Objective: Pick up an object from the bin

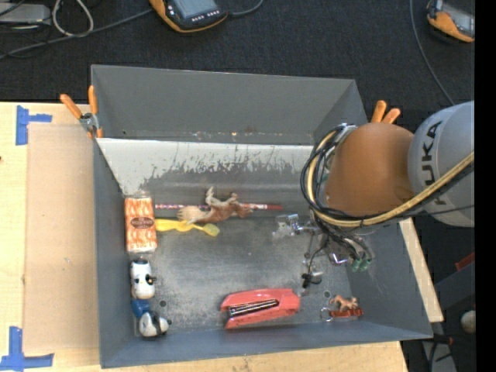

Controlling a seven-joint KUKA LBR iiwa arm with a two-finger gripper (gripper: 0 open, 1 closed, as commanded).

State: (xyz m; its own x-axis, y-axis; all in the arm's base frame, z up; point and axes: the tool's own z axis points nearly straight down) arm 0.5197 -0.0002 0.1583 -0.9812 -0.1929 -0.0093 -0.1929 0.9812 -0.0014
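While claw [311,274] hangs beside one red stapler [260,306], opening unclear; one orange packet [140,224], one brown horse [222,206].

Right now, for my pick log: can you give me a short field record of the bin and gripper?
bin: grey metal bin
gripper: gripper, low over the floor, right half
nearest: red stapler by the near wall; small orange-brown toy to its right
left side: orange-and-white packet; black-and-white toy figure
back: brown toy animal; yellow thing
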